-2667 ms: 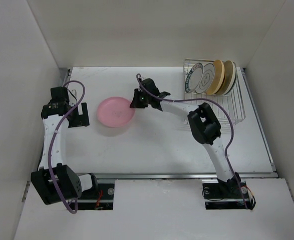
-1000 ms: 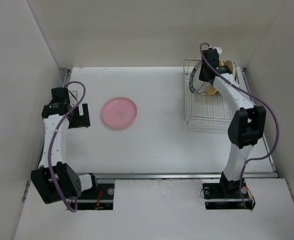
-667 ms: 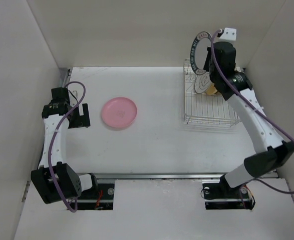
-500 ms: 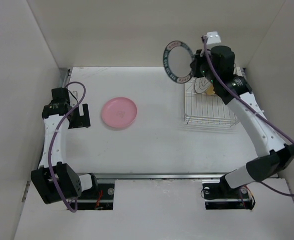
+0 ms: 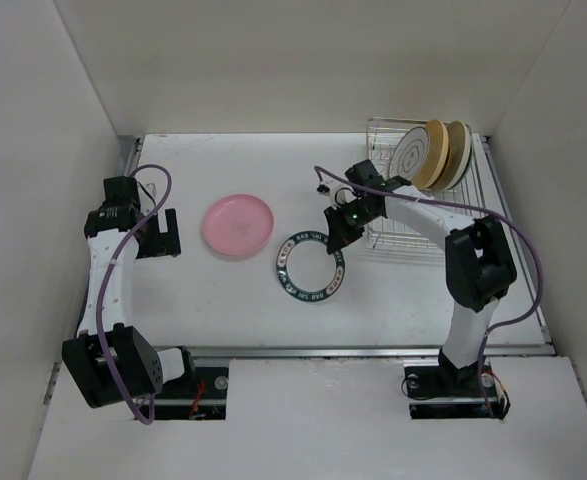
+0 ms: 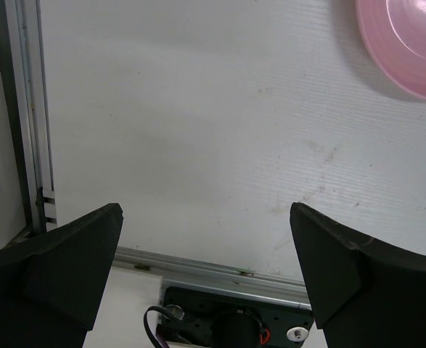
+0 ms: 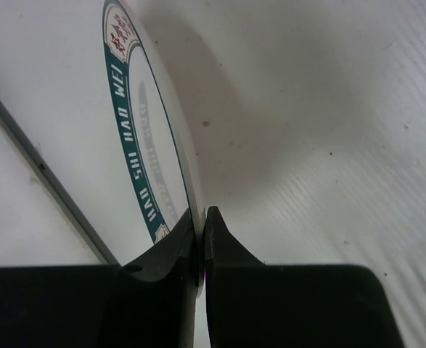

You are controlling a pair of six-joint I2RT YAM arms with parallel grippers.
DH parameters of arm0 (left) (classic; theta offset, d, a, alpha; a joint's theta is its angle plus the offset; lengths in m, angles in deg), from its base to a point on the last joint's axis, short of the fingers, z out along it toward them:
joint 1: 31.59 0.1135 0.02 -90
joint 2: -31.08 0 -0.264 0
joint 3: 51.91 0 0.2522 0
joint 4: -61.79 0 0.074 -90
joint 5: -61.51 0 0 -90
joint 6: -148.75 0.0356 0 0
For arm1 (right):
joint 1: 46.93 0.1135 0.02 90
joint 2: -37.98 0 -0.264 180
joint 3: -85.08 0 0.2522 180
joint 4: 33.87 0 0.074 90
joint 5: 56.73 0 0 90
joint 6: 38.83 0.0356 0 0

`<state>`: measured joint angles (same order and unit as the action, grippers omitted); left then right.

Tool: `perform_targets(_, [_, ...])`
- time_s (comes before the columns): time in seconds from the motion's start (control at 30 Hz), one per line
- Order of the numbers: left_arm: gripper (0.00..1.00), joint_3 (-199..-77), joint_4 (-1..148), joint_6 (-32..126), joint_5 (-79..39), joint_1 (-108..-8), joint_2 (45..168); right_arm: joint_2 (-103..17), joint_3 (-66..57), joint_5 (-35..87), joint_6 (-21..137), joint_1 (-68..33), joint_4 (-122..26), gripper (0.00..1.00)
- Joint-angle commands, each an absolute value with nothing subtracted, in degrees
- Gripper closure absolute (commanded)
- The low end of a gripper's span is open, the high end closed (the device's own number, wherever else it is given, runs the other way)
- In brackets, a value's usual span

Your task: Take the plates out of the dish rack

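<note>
The dish rack (image 5: 381, 140) stands at the back right and holds three upright plates: a white one with a thin dark rim (image 5: 410, 155), a tan-yellow one (image 5: 436, 152) and a cream one (image 5: 459, 150). A pink plate (image 5: 238, 225) lies flat on the table at the left. My right gripper (image 5: 335, 235) is shut on the rim of a white plate with a dark green rim (image 5: 310, 266), low over the table between the pink plate and the rack. The right wrist view has that plate (image 7: 136, 130) edge-on, pinched in my right gripper (image 7: 200, 217). My left gripper (image 5: 163, 232) hangs open and empty, left of the pink plate (image 6: 408, 43).
White walls close in the table on the left, back and right. A metal rail (image 6: 24, 109) runs along the table's left edge, and the left arm's base (image 6: 234, 319) sits beyond the near edge.
My right arm lifted the green-rimmed plate out of the rack, swung it left and brought it down near the pink plate. The left arm has not moved.
</note>
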<state>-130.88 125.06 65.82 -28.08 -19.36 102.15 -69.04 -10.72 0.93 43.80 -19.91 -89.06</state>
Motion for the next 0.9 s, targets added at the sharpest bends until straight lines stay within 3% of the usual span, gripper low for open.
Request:
perform_targets(0.0, [0.0, -130.5, 125.6, 66.5, -27.1, -19.0, 100.5, -72.8, -11.9, -5.5, 41.9, -20.1, -87.3, 0.92])
perform_targets(0.03, [0.0, -130.5, 125.6, 66.5, -27.1, -19.0, 100.5, -73.9, -12.6, -4.9, 41.9, -20.1, -87.3, 0.87])
perform_targets(0.07, [0.0, -130.5, 125.6, 66.5, -27.1, -19.0, 100.5, -75.6, -12.6, -4.1, 43.1, -20.1, -87.3, 0.7])
perform_targets(0.1, [0.0, -130.5, 125.6, 66.5, -27.1, -19.0, 100.5, -76.2, -13.2, -3.0, 43.6, -20.1, -87.3, 0.66])
perform_targets(0.37, [0.0, -130.5, 125.6, 66.5, -27.1, -19.0, 100.5, -72.7, -17.5, 7.5, 47.9, -20.1, -87.9, 0.56])
perform_targets(0.57, [0.0, -130.5, 125.6, 66.5, -27.1, -19.0, 100.5, -61.8, -24.6, 28.5, 55.5, -20.1, -87.9, 0.32])
perform_targets(0.67, [0.0, -130.5, 125.6, 66.5, -27.1, -19.0, 100.5, -57.0, -25.3, 45.0, 61.2, -21.3, -83.4, 0.19])
perform_targets(0.77, [0.0, -130.5, 125.6, 66.5, -27.1, -19.0, 100.5, -56.2, -26.3, 56.3, 65.2, -25.4, -80.3, 0.19])
perform_targets(0.87, [0.0, -130.5, 125.6, 66.5, -27.1, -19.0, 100.5, -60.1, -30.4, 62.6, 67.0, -29.5, -80.9, 0.25])
